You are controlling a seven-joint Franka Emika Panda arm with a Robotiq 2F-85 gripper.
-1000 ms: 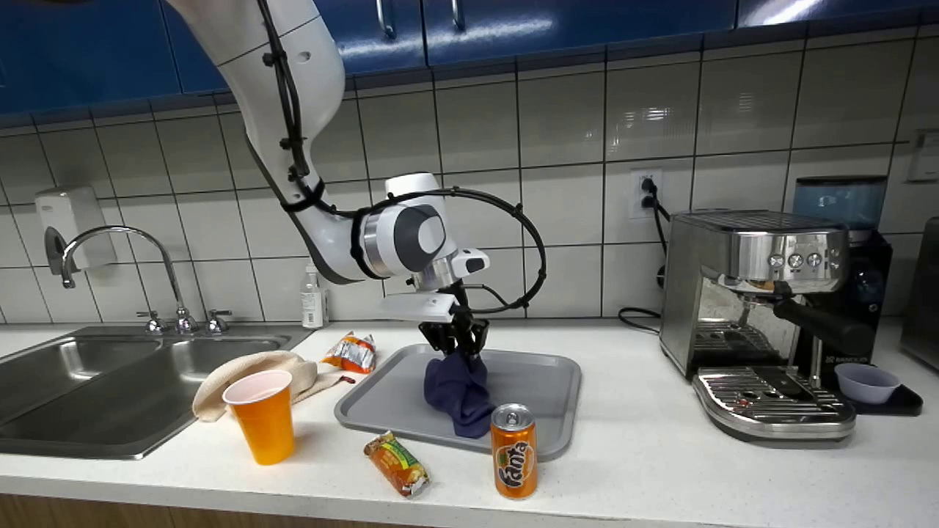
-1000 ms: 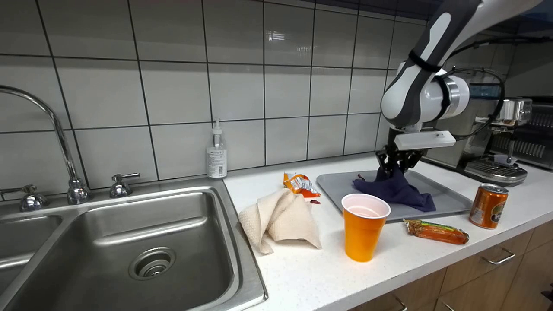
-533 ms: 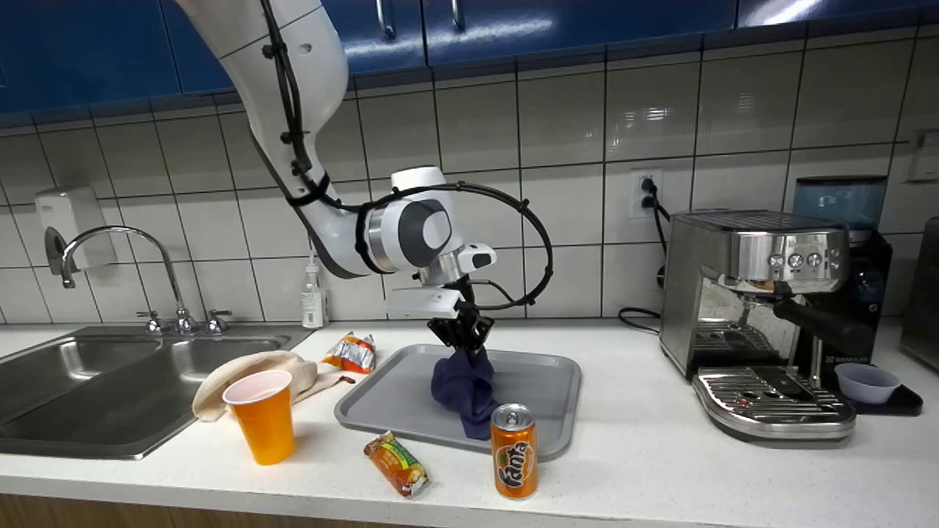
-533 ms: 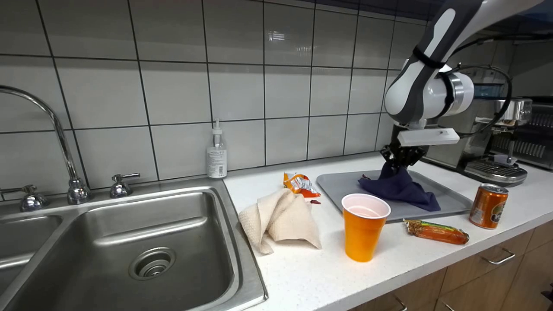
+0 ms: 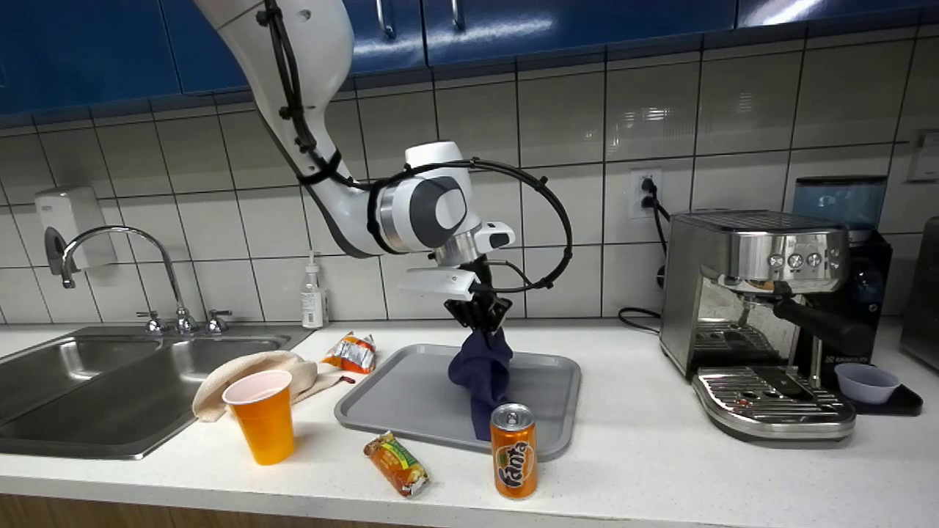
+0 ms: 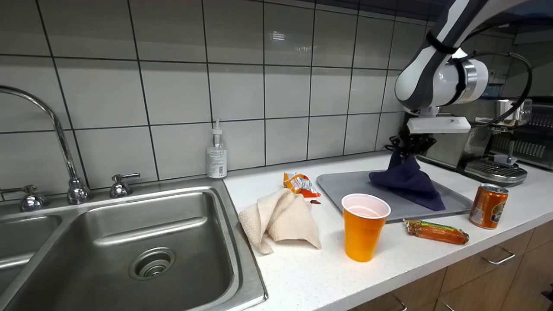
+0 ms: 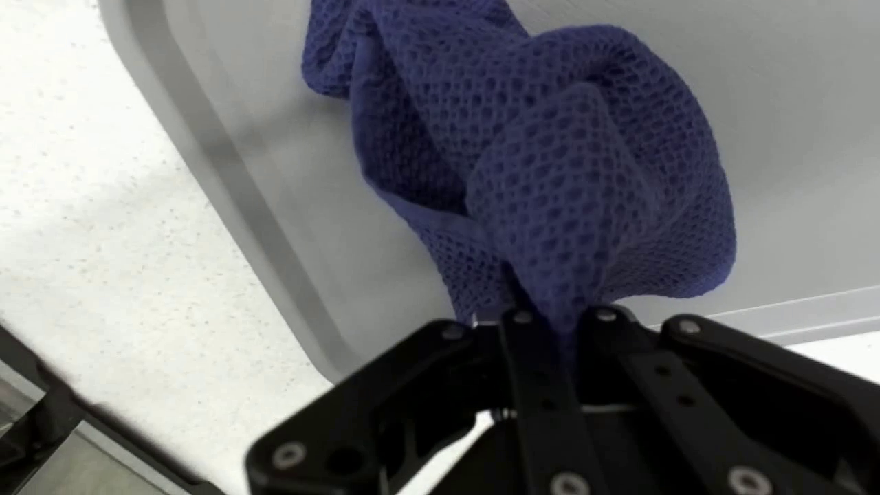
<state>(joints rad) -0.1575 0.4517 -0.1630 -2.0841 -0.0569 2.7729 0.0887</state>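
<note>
My gripper (image 5: pixel 480 324) is shut on a bunched fold of a dark blue waffle-weave cloth (image 5: pixel 478 370). In the wrist view the cloth (image 7: pixel 550 130) narrows to a pinched peak between the two black fingers (image 7: pixel 526 357). Its upper part is drawn up like a tent in both exterior views, while the lower end of the cloth (image 6: pixel 410 185) still trails on the grey tray (image 6: pixel 345 183). The fingertips are partly covered by the fabric. An orange Fanta can (image 5: pixel 515 458) stands at the tray's front edge, overlapping the cloth's end in that exterior view.
An orange cup (image 5: pixel 264 422), a wrapped snack bar (image 5: pixel 396 463), a beige cloth (image 6: pixel 283 216) and an orange snack bag (image 6: pixel 300 185) lie about the tray. A steel sink (image 6: pixel 129 224) and a soap bottle (image 5: pixel 313 301) are on one side, a coffee machine (image 5: pixel 755 279) on another.
The arm has risen and moved towards the coffee machine, pulling the blue cloth upward and along with it. The cloth's upper part hangs taller and narrower. Other objects have stayed put.
</note>
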